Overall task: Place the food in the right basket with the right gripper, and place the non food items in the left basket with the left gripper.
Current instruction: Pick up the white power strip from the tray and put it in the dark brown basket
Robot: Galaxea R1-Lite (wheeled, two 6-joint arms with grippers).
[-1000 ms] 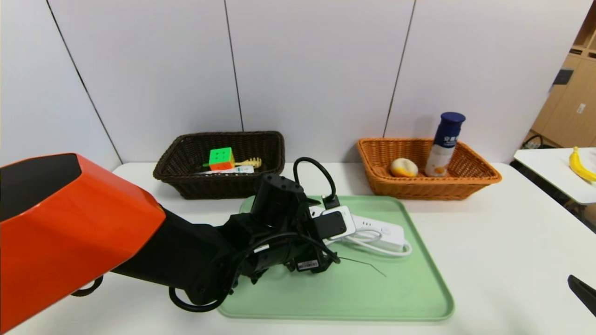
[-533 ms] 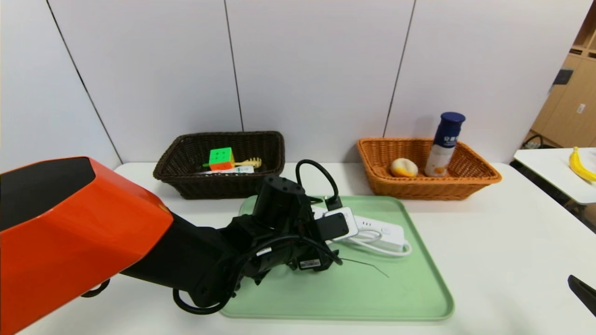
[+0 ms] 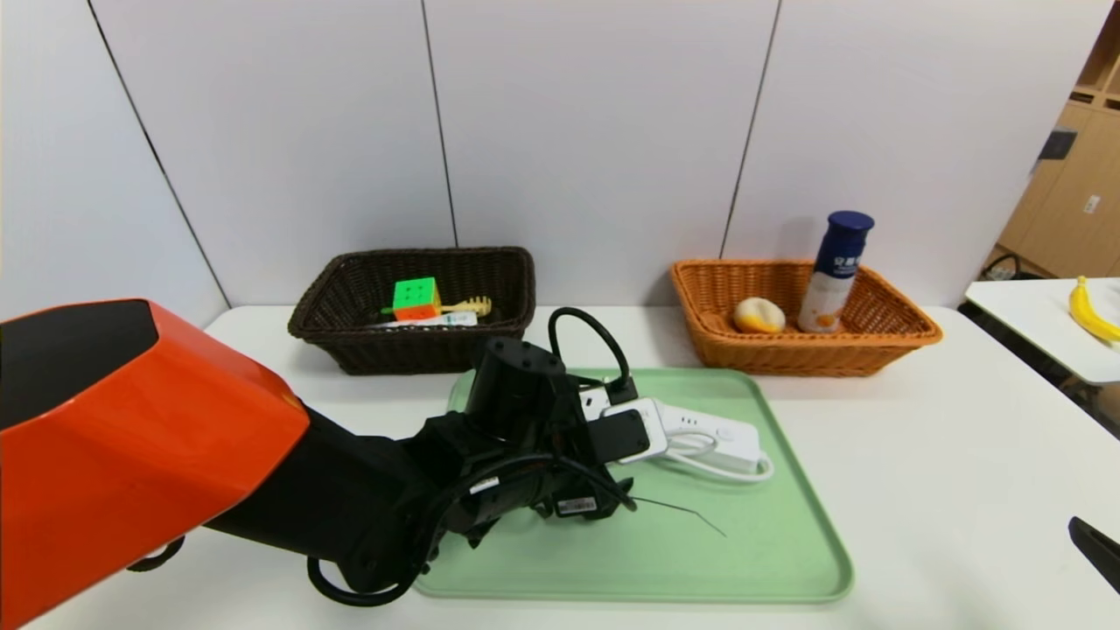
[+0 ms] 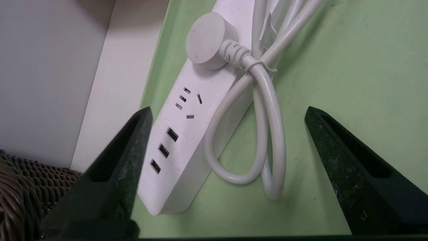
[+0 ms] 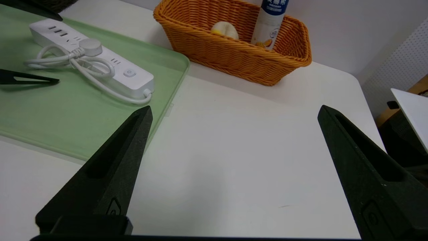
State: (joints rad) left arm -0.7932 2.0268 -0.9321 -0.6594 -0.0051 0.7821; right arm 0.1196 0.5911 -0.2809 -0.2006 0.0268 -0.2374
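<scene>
At the far left, the dark brown wicker basket point(image 3: 411, 308) sits at the back of the white table point(image 3: 919, 472), against the wall. Inside it lie a colour cube point(image 3: 416, 297) with its green face up, a pale comb-like tool point(image 3: 465, 306) beside it, and a flat white item underneath that is too hidden to name.

The left arm reaches out from the orange shoulder cover over the near left part of the green tray point(image 3: 700, 560). The left gripper point(image 4: 227, 140) hangs above the USB end of the white power strip point(image 4: 200, 110), with its jaws wide apart: one finger point(image 4: 113, 174) is over the tray's edge on the side of the brown basket, and the other point(image 4: 354, 174) is over bare tray beyond the cable loop. Neither finger can be seen to touch the strip.

The power strip lies flat in the back half of the tray, its white cable point(image 4: 267, 110) bundled with a tie and its round plug point(image 4: 207, 42) resting on top of the body.

Farther right, the orange wicker basket point(image 3: 884, 346) stands at the back of the table. It holds a round bun point(image 3: 758, 315) and an upright bottle point(image 3: 836, 271) with a dark blue cap.

The right gripper point(image 5: 230, 144) is well above the bare table near the front right, its jaws spread wide and holding nothing. A banana point(image 3: 1089, 311) lies on a separate table at the far right.
</scene>
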